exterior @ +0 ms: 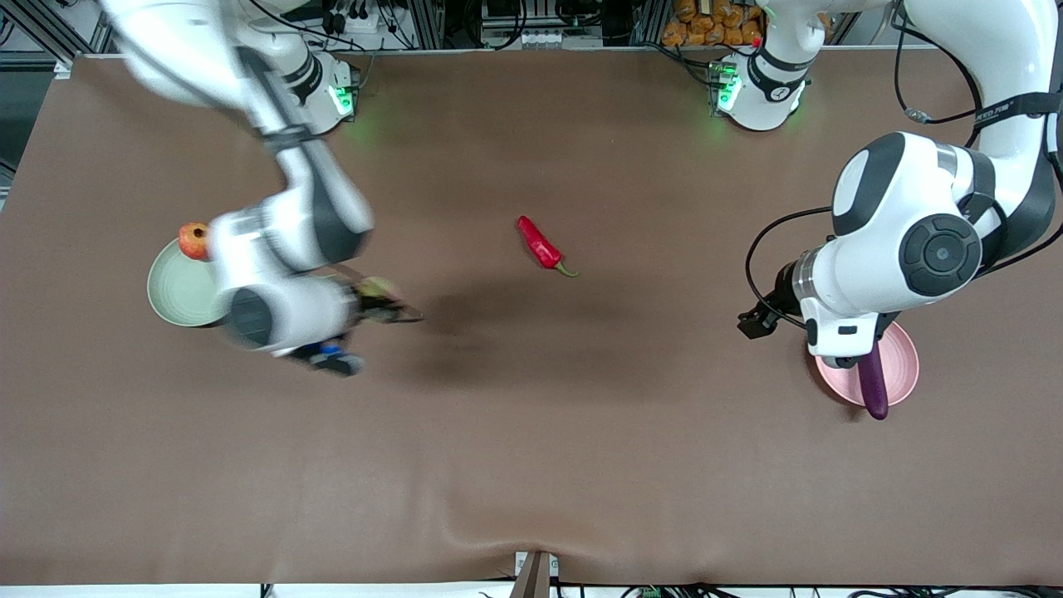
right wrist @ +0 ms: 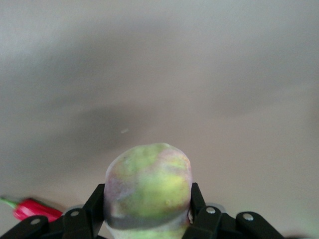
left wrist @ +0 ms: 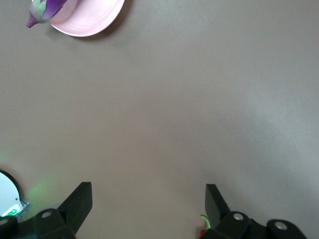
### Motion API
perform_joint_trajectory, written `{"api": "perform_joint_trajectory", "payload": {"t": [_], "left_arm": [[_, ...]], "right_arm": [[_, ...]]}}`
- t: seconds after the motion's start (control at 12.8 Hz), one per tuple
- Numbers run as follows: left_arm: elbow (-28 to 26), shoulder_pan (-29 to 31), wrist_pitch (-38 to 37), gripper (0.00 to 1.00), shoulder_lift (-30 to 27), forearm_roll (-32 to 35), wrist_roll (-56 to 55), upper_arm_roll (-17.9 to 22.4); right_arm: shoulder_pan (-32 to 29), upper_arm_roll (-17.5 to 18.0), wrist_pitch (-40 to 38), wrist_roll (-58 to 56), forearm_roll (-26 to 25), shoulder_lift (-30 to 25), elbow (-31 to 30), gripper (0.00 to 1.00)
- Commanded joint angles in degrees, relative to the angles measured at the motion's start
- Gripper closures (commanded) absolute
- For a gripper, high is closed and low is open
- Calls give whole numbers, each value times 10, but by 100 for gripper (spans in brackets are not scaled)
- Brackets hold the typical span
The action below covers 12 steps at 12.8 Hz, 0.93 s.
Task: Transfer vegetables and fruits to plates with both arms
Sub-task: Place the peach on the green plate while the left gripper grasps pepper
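At the right arm's end of the brown-covered table (exterior: pixel 531 465), the right gripper (exterior: pixel 384 306) clamps its dark fingers (right wrist: pixel 97 209) on a small round yellow-green peach with a pink blush (right wrist: pixel 148 191), holding it in the air about a plate's width from the pale mint-green round plate (exterior: pixel 170 291). A red-orange pomegranate with a dark crown (exterior: pixel 193 241) already sits at that plate's rim.

At the left arm's end, the long glossy purple eggplant (exterior: pixel 873 384) lies across the pale pink round plate (exterior: pixel 901 378), one end poking over the edge nearer the front camera. The left gripper (exterior: pixel 757 320) hangs over bare table just beside that plate, jaws spread wide and empty.

The short glossy red chili pepper with a green stem (exterior: pixel 541 245) lies alone near the middle of the table, well apart from both plates.

The step in hand looks to be the peach's delivery: the right arm must carry it over the mint plate and let go without knocking the pomegranate. The chili appears the only item left, and the idle left arm seems placed to fetch it for the pink plate.
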Motion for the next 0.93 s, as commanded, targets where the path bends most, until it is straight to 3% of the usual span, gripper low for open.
{"api": "perform_joint_trajectory", "payload": {"t": [0.0, 0.16, 0.47, 0.86], "left_arm": [[6, -56, -8, 0, 39, 2, -43, -2], [8, -101, -1, 0, 72, 3, -90, -1], [11, -155, 42, 0, 105, 9, -155, 0], [12, -225, 149, 0, 156, 3, -221, 0]], "right_arm": [[-99, 14, -31, -161, -25, -19, -4, 100], [-139, 14, -34, -230, -81, -21, -12, 100], [-227, 14, -18, -313, -87, -18, -59, 100], [-264, 14, 70, -362, -113, -17, -139, 100]]}}
